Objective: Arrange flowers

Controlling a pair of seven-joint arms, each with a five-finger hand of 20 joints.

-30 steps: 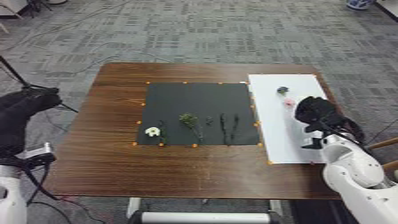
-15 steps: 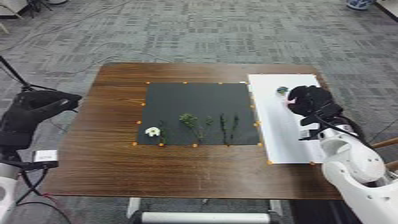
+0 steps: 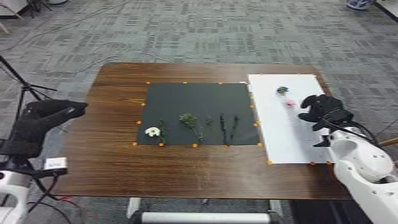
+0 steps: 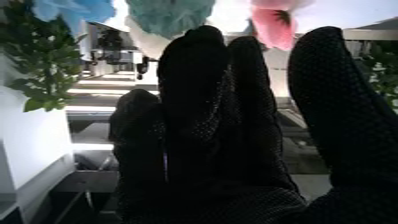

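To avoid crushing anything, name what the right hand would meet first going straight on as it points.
Probably the pink flower on the white sheet, which lies ahead of the right hand in the head view, though the hand may pass above it.

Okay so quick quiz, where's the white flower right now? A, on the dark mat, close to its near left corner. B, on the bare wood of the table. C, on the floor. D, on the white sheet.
A: in the head view, the white flower lies on the dark mat, toward the corner nearest the robot's left.
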